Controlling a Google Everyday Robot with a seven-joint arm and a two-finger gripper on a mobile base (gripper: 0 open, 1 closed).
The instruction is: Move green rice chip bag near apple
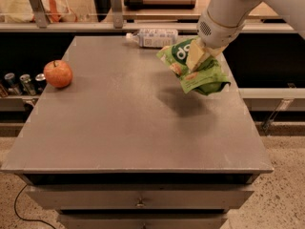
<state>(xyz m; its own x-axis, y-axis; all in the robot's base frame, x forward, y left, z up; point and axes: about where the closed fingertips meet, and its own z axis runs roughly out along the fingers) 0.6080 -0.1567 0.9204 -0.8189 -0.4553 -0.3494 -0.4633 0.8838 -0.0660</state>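
Observation:
The green rice chip bag (202, 73) hangs in the air above the right part of the grey table (124, 128), crumpled, with its shadow on the tabletop below. My gripper (196, 57) comes down from the upper right on a white arm and is shut on the upper part of the bag. The apple (58, 73), red-orange with a short stem, sits near the table's left edge, far to the left of the bag.
A white-and-blue labelled plastic bottle (151, 37) lies on its side at the table's back edge. A shelf with cans (19, 83) runs on the left behind the table. Drawers (139, 198) are under the tabletop.

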